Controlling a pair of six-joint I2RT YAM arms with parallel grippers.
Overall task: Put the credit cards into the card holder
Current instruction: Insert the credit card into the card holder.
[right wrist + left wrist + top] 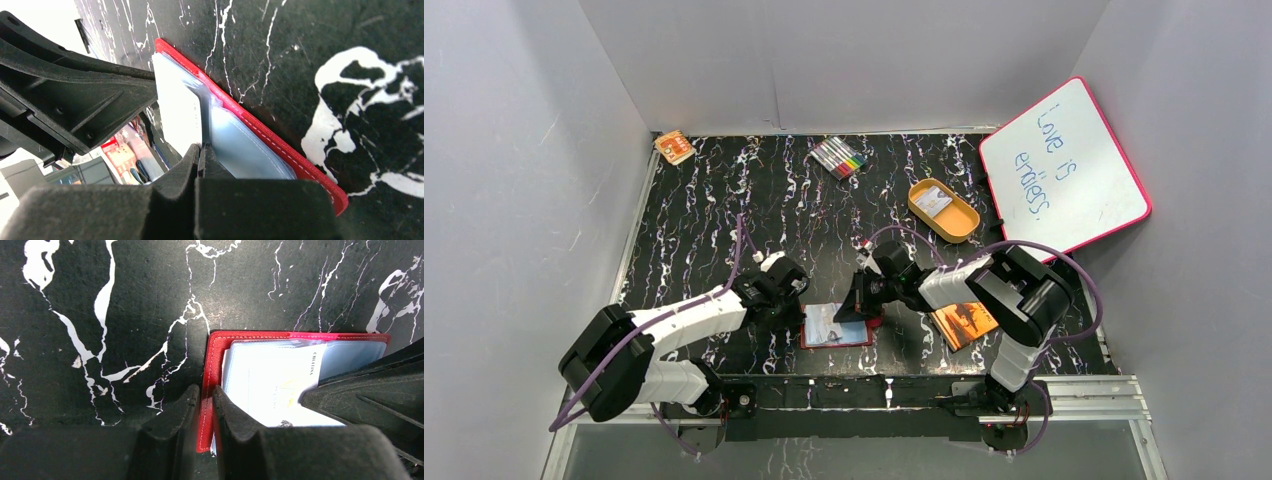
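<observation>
Down by the middle of the table's near edge, the card holder lies open and flat, red border up, clear pockets showing. The left gripper sits at its left edge, jaws narrow, with the red leather rim pinched between the two fingers. The right gripper comes in from the other side, nearly closed on a white credit card – thin edge clamped, the card standing tilted against the clear pockets. Whether its far edge is inside a pocket, the views don't show. Both grippers are close together over the holder. An orange booklet lies just right of it, and toward the far right an orange oval tray holds a second card.
</observation>
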